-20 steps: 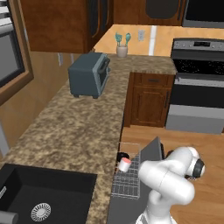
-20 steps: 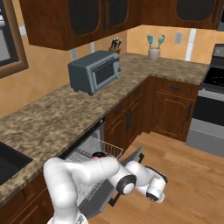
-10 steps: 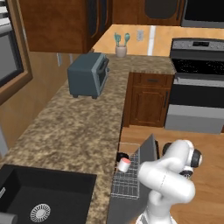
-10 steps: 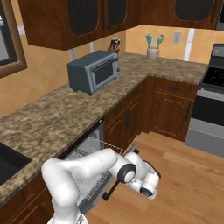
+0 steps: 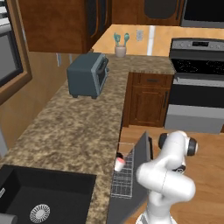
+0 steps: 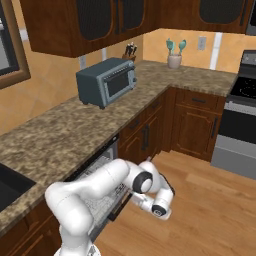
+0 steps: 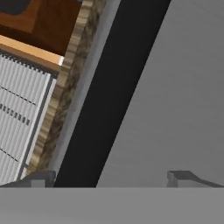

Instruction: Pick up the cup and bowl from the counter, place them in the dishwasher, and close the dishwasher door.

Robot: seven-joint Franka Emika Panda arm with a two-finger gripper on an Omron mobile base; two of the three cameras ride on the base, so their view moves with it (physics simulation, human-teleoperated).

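The gripper (image 7: 111, 177) has its jaws spread wide and released, holding nothing; its two dark fingertips (image 7: 39, 178) stand far apart at the bottom of the hand view, close against the flat grey face of the dishwasher door (image 7: 175, 87), though whether they touch it cannot be told. In the right base view the hand sits low behind the door's outer side, its fingers hidden by the arm's wrist.

The door (image 5: 138, 173) stands half raised, tilted between flat and shut. Inside the dishwasher (image 6: 102, 172), the pale wire rack (image 5: 122, 179) carries the cup (image 5: 119, 164), white with a pink-red inside, lying near the rack's counter-side edge. A small dark shape just beside the cup may be the bowl, but it is too small and partly covered to be sure.

The counter (image 5: 74, 131) is brown speckled granite over reddish wood cabinets (image 6: 192, 122). On it stand a grey toaster oven (image 5: 87, 75) and, in the far corner, a beige holder with teal utensils (image 5: 120, 46). A dark sink (image 5: 39, 199) is set into the near end. A steel stove (image 5: 197, 83) stands to the right, above a wooden floor (image 6: 210, 210).
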